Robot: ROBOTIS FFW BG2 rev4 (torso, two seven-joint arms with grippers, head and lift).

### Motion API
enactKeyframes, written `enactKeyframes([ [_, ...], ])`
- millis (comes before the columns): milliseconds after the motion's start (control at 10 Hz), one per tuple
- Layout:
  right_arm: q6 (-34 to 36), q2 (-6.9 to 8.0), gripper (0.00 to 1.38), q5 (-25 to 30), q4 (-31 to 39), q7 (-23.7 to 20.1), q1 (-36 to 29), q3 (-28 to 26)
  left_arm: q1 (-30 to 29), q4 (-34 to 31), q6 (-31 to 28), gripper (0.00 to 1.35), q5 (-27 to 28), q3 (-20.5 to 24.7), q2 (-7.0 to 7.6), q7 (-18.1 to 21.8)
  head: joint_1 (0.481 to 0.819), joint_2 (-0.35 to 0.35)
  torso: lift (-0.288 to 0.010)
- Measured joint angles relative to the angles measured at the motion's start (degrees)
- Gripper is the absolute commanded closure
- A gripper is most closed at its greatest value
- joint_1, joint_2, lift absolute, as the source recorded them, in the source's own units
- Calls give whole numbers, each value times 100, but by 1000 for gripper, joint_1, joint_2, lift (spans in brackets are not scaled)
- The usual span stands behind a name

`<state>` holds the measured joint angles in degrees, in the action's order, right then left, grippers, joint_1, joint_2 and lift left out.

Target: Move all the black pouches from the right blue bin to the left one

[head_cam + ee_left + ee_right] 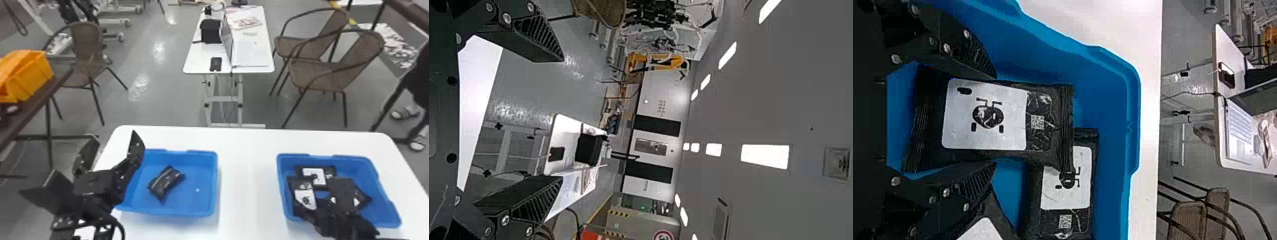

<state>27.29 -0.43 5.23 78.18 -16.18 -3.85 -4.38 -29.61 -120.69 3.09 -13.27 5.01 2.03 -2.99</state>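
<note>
My right gripper [306, 205] is closing on a black pouch [985, 115] over others [1068, 185] in the right blue bin [383, 215]; my left gripper [112, 145] is spread near the left bin [198, 199], which holds one pouch [166, 182].

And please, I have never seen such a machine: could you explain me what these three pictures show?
This is a two-armed robot. One picture looks down from its head; the others come from its wrists, turned sideways. On the white table stand a left blue bin with one black pouch and a right blue bin with several pouches. The left end effector is open and empty. The right end effector is at a labelled pouch; whether it grips it, I cannot tell.
</note>
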Motion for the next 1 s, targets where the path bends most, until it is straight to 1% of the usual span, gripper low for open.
enactKeyframes([
  [100,-93,-26,1222,-244,50,24,-56,-15,0,10,34,194,1,0,-1,0,695,83,10],
  [300,-195,-29,1222,-592,342,169,-249,-66,0,23,83,194,9,-7,-1,1,695,79,10],
  [500,-224,-28,1223,-852,822,328,-552,-158,-1,32,107,194,11,-23,-1,0,695,66,10],
  [700,-225,-28,1223,-968,906,363,-691,-274,-9,36,152,194,24,-19,-9,0,695,56,10],
  [800,-241,-28,999,-970,879,364,-699,-291,-9,36,167,194,26,-18,-9,1,695,53,10],
  [900,-299,-13,349,-888,944,421,-728,-278,-9,36,188,194,27,-22,-10,1,695,50,10],
  [1000,-370,10,-1,-790,1012,424,-747,-268,-9,36,200,194,34,-24,-10,0,695,49,10],
])
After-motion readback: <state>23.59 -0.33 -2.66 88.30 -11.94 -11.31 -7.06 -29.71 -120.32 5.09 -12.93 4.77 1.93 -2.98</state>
